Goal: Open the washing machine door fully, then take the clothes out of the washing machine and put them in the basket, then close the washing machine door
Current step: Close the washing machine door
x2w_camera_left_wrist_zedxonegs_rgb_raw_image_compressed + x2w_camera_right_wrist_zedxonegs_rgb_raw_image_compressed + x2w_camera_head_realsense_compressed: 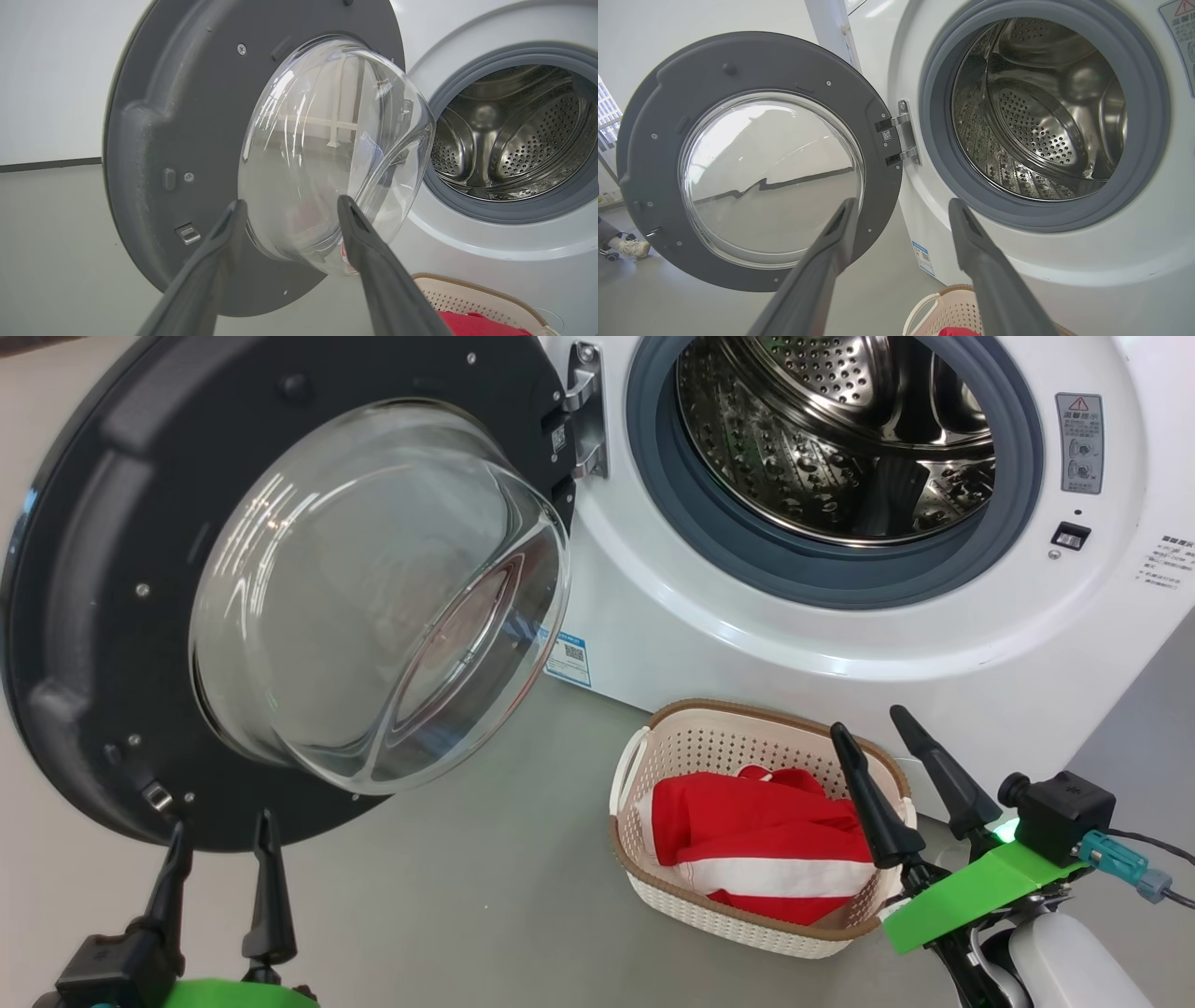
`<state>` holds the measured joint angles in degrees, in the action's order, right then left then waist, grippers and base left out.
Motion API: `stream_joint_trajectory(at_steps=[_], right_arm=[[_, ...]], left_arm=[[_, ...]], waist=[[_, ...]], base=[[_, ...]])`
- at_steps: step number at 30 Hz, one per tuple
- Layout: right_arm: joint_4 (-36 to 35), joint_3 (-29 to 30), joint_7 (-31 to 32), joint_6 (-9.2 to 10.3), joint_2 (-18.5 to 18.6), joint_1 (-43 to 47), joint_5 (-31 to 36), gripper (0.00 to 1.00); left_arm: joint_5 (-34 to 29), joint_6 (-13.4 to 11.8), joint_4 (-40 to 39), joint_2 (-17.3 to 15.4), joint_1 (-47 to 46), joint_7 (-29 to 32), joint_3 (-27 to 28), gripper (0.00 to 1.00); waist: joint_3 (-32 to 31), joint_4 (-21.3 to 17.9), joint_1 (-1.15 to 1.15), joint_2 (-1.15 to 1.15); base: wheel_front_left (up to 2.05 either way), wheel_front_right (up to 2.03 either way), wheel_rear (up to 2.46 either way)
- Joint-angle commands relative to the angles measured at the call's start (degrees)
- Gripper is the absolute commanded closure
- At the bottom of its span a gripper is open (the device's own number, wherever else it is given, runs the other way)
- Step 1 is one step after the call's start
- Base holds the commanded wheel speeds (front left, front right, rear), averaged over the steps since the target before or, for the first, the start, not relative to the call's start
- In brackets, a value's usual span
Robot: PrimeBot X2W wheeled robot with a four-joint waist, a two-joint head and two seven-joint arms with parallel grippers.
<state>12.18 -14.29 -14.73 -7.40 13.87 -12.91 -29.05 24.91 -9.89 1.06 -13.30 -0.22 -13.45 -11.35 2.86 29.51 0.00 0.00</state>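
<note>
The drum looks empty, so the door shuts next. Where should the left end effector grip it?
Likely the washing machine door, at its free rim by the latch, opposite the hinge, from outside the rim: most leverage there, and the open left end effector sits beside it.

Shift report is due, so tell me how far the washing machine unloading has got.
Done: the washing machine door stands wide open, the drum looks empty, and the red-and-white clothes lie in the basket. In hand: nothing; the left claw and right claw are both open and empty, the left one pointing at the door. Left: closing the door.
</note>
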Motion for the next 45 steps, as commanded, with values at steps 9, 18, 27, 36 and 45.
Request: stream_joint_trajectory(at_steps=[9,18,27,36,45], right_arm=[[-1.0,-1.5,-0.3,-0.09,0.0,-0.7,-0.9,0.0],[-0.8,-1.9,-0.3,-0.09,-0.1,-0.9,-1.0,0.0],[-1.0,-1.8,-0.3,-0.09,-0.6,-0.8,-0.9,0.0],[-1.4,-1.2,-0.3,-0.09,-0.2,-0.7,-0.7,0.0],[-1.7,-1.4,-0.3,-0.09,0.6,-1.3,-0.4,0.0]], left_arm=[[0.7,-0.1,-2.2,-2.3,-1.3,0.0,1.9,0.89],[3.7,2.1,-9.4,-7.2,-5.0,2.9,5.9,1.0],[14.7,5.1,-17.0,-14.1,-13.5,10.9,15.4,1.0],[34.8,6.3,-6.7,-17.7,-27.6,20.7,26.1,1.0],[49.9,3.7,14.2,-18.7,-35.8,29.0,34.5,1.0]], waist=[[-0.1,0.1,0.0,0.0],[0.0,0.4,0.0,0.0],[0.5,0.7,0.0,0.0],[1.7,0.7,0.0,0.0],[4.0,-1.0,0.0,0.0]], base=[[0.0,0.0,0.0],[0.0,0.0,0.0],[0.0,0.0,0.0],[0.0,0.0,0.0],[0.0,0.0,0.0]])
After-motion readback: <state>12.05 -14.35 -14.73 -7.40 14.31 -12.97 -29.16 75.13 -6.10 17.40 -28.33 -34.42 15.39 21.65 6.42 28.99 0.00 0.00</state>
